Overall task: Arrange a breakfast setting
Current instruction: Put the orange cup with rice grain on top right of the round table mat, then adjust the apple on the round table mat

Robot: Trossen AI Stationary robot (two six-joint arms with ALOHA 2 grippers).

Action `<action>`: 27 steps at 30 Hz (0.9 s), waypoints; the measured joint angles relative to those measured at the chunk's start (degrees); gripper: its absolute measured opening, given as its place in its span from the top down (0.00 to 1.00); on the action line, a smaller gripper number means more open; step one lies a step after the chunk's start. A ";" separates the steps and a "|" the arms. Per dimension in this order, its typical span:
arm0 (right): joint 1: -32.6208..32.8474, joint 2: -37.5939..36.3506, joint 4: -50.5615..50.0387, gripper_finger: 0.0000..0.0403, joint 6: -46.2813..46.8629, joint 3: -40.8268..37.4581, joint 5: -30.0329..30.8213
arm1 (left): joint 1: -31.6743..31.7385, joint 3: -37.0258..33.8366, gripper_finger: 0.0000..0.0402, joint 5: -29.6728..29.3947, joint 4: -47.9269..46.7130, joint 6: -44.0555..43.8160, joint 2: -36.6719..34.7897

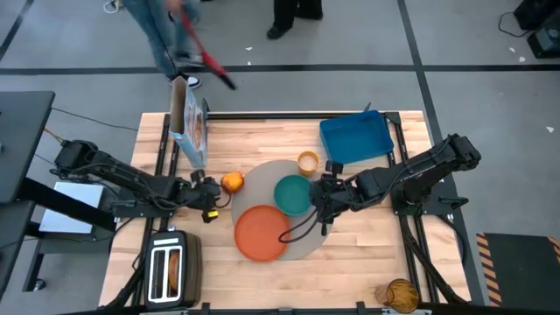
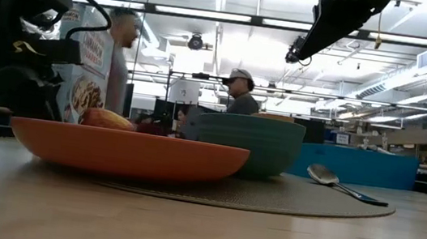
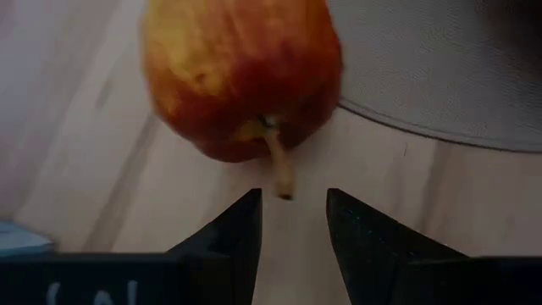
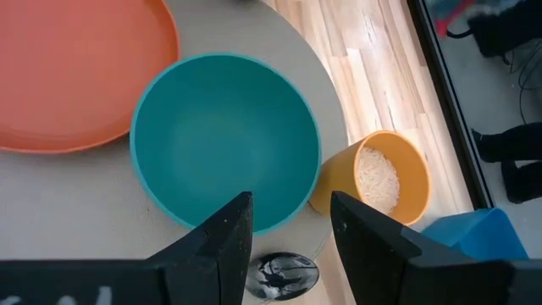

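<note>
A round grey-beige mat lies mid-table. On it rest an orange plate, a teal bowl and a metal spoon. The spoon's bowl end also shows in the right wrist view. An orange cup with a pale filling stands at the mat's far edge. A red apple lies on its side on the wood just left of the mat, stem toward my left gripper. That gripper is open, its fingertips just short of the stem. My right gripper is open and raised above the bowl's right rim and the spoon.
A blue tray sits at the far right. A cereal box stands at the far left. A silver toaster with a toast slice stands at the near left. People stand beyond the far edge. An amber glass object sits at the near right.
</note>
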 joint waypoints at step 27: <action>-1.69 -0.04 1.51 0.58 -0.39 -0.02 -2.31 | 0.58 10.19 0.95 -0.11 -6.23 2.23 0.04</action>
